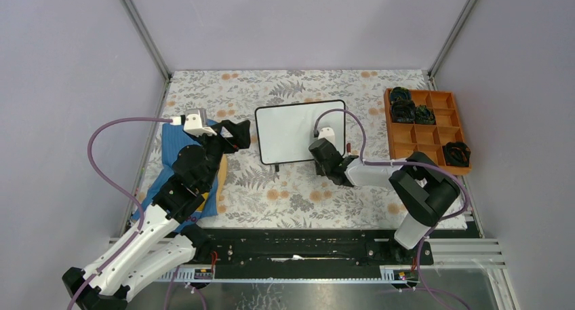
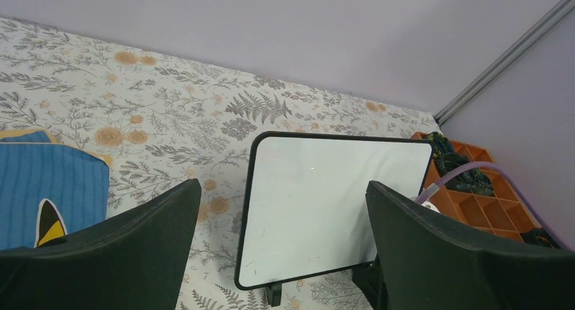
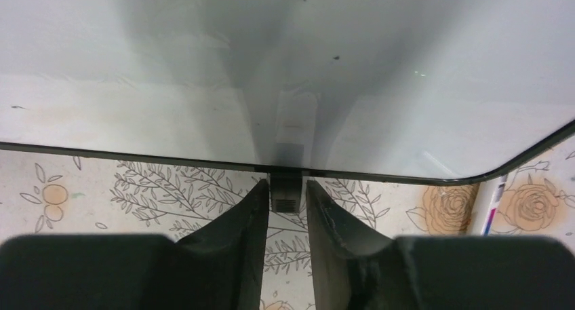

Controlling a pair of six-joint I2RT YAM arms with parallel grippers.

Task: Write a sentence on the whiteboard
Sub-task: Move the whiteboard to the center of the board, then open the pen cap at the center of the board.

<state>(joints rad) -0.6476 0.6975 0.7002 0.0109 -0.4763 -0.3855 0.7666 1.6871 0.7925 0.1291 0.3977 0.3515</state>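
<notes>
Board check. The whiteboard (image 1: 291, 130) stands mid-tabletop (image 1: 285, 198), propped on its small black feet, face tilted toward my arms. Its surface is blank apart from a few dark specks; no writing shows in any view. Judgement: the writing step has not begun, and this is set-up, getting the board placed or steadied.

My right jaws are down at the board's lower right edge. They are narrow, with the tips on either side of one black foot (image 3: 285, 191). I cannot tell whether they pinch it or only bracket it.

My left jaws are spread wide and hold nothing. They hang left of the board, apart from it, above a blue cloth (image 1: 163, 181), and the board is framed between the fingers in the wrist view.

No pen in either jaws. A thin striped stick (image 3: 495, 203) lies on the tabletop just past the board's right corner. It may be a marker, but it is too cropped to say. An orange divided tray (image 1: 388, 123) sits well right.

The next move calls for a marker in one arm, held firm near the tip. The other arm should brace the frame, because a light board on two feet will likely skid or tip under stroke pressure.
</notes>
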